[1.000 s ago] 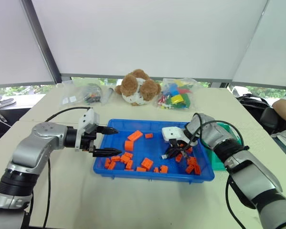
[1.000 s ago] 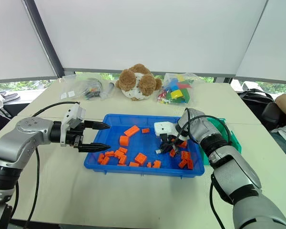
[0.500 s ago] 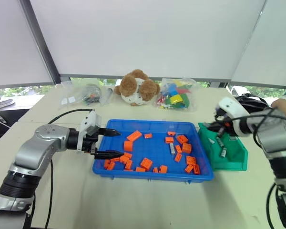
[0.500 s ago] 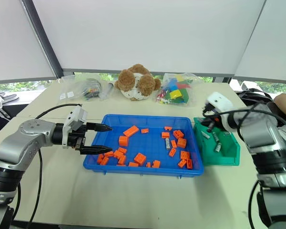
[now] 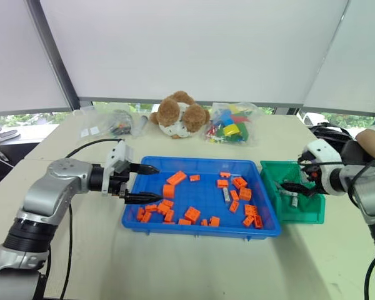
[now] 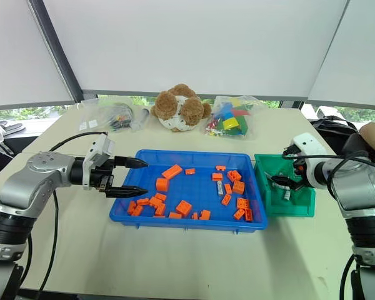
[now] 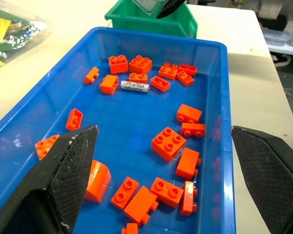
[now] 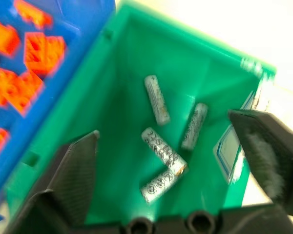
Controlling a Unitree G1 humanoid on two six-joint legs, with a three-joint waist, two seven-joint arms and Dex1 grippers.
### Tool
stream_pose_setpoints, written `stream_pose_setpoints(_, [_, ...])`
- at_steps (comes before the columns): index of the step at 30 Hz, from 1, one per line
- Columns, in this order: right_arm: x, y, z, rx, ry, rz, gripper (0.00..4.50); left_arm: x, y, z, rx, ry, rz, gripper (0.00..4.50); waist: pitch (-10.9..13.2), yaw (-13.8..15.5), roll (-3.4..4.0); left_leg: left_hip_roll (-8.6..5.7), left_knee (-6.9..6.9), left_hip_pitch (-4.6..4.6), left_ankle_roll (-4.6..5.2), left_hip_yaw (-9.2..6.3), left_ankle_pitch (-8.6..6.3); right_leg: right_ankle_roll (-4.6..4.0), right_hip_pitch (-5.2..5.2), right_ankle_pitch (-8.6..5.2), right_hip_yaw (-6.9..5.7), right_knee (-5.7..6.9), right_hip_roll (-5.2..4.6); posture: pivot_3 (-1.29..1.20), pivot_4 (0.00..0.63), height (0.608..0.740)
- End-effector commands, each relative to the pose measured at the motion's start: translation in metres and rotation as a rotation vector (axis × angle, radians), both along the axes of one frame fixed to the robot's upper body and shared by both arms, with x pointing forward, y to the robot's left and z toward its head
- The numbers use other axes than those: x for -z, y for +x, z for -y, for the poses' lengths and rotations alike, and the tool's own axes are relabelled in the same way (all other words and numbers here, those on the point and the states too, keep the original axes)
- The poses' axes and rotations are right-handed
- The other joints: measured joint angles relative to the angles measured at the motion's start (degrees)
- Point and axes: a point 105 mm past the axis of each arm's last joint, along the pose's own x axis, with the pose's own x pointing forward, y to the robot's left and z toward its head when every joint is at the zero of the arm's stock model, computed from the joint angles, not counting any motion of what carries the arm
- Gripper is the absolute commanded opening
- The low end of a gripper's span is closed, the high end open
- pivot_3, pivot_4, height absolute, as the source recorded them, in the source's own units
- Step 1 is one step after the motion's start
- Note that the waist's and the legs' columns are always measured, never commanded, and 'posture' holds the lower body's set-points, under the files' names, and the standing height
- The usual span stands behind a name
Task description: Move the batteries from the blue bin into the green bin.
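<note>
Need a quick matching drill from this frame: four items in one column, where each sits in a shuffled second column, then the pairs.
Items:
1. lone battery
2. four batteries
3. left gripper
4. plush toy

Places:
A. on the table behind the blue bin
B. inside the green bin
C. among the orange blocks in the blue bin
D. open, over the blue bin's left end

Pairs: 1-C, 2-B, 3-D, 4-A
</note>
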Motion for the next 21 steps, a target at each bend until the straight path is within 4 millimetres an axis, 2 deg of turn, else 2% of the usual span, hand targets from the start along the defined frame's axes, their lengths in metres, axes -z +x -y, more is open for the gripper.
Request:
stream_pose_setpoints(1, [-0.034, -0.002, -0.042, -0.131, 0.050, 0.092, 4.46, -0.009, -0.001, 0.002, 0.013, 0.005, 0.043, 4.50, 0.0, 0.0, 0.00, 0.00, -0.03, 0.00, 0.01, 0.00, -0.01, 0.00, -0.01, 0.00, 0.00, 0.00, 0.01, 0.00, 0.150, 0.727])
stream_pose_setpoints(4, [-0.025, -0.005, -0.079, -0.226, 0.073, 0.049, 4.46, -0.008, -0.001, 0.003, 0.014, 0.006, 0.044, 4.50, 0.0, 0.1, -0.01, 0.02, -0.06, 0.00, 0.03, -0.03, -0.02, -0.01, 0.00, 0.00, -0.01, -0.01, 0.04, 0.00, 0.150, 0.727])
stream_pose_setpoints(10, [0.023, -0.005, -0.122, -0.273, 0.121, -0.070, 4.46, -0.006, -0.002, 0.002, 0.006, 0.006, 0.044, 4.50, 0.0, 0.5, -0.02, 0.01, 0.02, -0.07, 0.05, -0.02, -0.03, -0.01, 0.01, 0.00, -0.02, -0.01, 0.00, 0.00, 0.150, 0.727])
stream_pose_setpoints(17, [0.057, 0.002, -0.133, -0.249, 0.120, -0.148, 4.46, -0.005, -0.004, 0.003, 0.000, 0.006, 0.043, 4.50, 0.0, 0.3, -0.03, 0.01, 0.03, -0.08, 0.05, -0.03, -0.03, 0.00, 0.00, 0.00, -0.02, -0.01, 0.01, 0.00, 0.150, 0.727])
stream_pose_setpoints(21, [0.064, 0.007, -0.134, -0.239, 0.131, -0.166, 4.46, -0.004, -0.005, 0.001, -0.007, 0.012, 0.043, 4.50, 0.0, 0.2, -0.03, 0.00, 0.02, -0.08, 0.05, -0.02, -0.03, 0.00, -0.01, 0.00, -0.02, -0.01, 0.01, 0.00, 0.150, 0.727])
